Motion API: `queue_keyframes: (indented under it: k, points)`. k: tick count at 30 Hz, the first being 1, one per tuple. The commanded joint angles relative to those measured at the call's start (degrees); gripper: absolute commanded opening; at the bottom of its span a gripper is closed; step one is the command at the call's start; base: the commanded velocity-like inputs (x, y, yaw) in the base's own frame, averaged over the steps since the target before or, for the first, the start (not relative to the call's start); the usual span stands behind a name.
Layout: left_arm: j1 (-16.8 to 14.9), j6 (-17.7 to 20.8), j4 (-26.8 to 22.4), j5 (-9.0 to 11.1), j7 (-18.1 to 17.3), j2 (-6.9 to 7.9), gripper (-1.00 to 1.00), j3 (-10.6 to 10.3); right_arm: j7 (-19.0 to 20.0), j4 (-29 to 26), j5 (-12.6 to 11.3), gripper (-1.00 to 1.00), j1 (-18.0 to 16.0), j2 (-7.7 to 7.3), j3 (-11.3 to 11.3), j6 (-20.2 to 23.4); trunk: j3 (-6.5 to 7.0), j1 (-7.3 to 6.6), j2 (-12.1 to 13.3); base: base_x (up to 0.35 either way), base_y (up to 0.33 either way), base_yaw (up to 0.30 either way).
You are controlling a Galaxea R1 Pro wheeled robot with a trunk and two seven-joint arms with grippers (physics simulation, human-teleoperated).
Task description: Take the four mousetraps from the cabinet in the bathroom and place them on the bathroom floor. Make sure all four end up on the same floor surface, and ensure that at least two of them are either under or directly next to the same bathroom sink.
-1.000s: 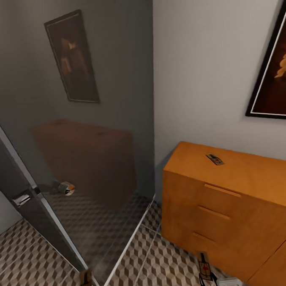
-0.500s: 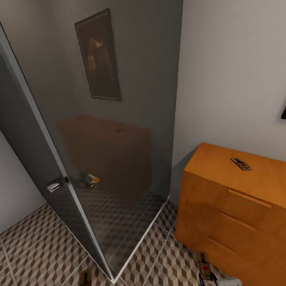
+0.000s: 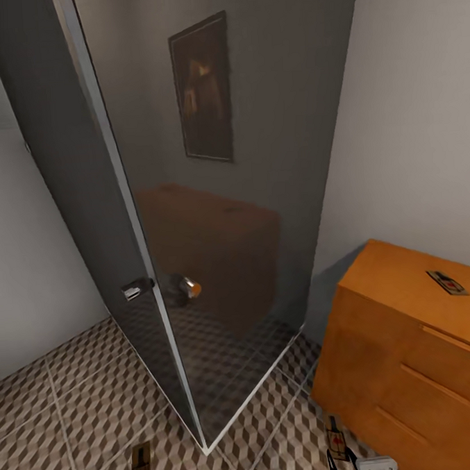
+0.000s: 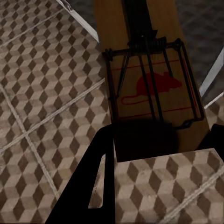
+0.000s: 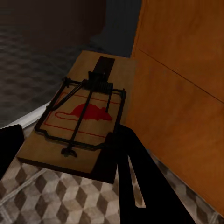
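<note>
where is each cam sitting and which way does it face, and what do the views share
Head view: high on the robot, facing down and forward at the glass shower door, the cabinet and the bathroom floor; the right gripper shows at the bottom edge.
Left wrist view: on the left arm, looking along its dark fingers at a held mousetrap above the tiles.
Right wrist view: on the right arm, looking along its fingers at another held trap beside the cabinet front.
Shared: both held traps and the cube-pattern tiles also show in the head view.

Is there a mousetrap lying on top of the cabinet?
Yes, in the head view one mousetrap lies flat on the top surface of the orange-brown cabinet.
</note>
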Motion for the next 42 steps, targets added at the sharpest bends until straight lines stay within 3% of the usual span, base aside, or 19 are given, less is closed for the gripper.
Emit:
queue_keyframes:
  k: [1, 42]
  points:
    - [-0.04, -0.1, 0.09, -0.48, 0.66, -0.04, -1.0, -0.36, -0.58, 0.01, 0.15, -1.0, -0.02, -0.05, 0.41, -0.1, -0.05, 0.0, -0.03, 0.0, 0.0, 0.285]
    - [-0.04, -0.1, 0.09, -0.48, 0.66, -0.11, -1.0, -0.36, -0.58, 0.02, 0.15, -1.0, -0.02, -0.05, 0.41, -0.1, -0.05, 0.0, -0.03, 0.0, 0.0, 0.287]
